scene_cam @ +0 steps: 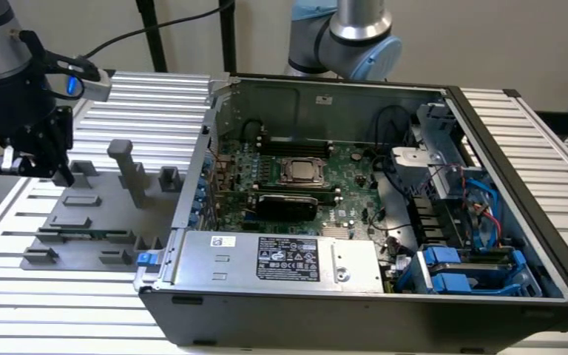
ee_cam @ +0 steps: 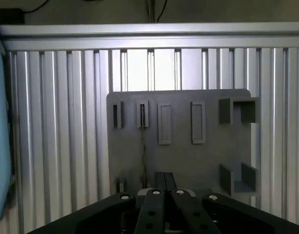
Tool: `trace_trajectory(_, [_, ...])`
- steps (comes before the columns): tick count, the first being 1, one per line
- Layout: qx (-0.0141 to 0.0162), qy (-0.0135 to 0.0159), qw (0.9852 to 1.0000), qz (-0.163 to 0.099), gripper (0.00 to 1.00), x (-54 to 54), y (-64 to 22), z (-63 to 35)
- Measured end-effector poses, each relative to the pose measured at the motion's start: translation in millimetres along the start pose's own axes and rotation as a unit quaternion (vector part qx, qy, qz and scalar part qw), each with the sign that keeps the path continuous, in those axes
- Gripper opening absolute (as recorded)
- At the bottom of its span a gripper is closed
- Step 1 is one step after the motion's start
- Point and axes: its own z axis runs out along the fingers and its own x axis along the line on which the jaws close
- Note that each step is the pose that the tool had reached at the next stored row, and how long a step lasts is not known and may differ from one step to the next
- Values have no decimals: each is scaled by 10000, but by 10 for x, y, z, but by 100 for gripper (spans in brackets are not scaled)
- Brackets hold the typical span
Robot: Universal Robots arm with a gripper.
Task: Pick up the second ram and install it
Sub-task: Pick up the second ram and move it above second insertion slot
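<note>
Exterior view: the claw hangs above the grey fixture on the tabletop, beside the open computer case. The second ram stands on edge in a fixture slot, judged kept upright for gripping. Wrist view: the claw looks down on the second ram edge-on and apart from it; it is clenched on nothing.

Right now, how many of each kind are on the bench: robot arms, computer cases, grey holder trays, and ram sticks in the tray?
Robot arms: 2, one at the exterior view's left, one at the back
Open computer case: 1
Grey holder tray: 1
Ram stick in the tray: 1
Total: 5
</note>
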Motion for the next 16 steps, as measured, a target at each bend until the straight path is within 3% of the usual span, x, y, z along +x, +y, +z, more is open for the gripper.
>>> trace_trajectory(7, [-2,6,9999,-169,12,38,-48,102])
trace_trajectory(10, [-1,6,9998,-208,24,79,-55,157])
trace_trajectory(16, [-1,8,9996,-270,24,158,-64,266])
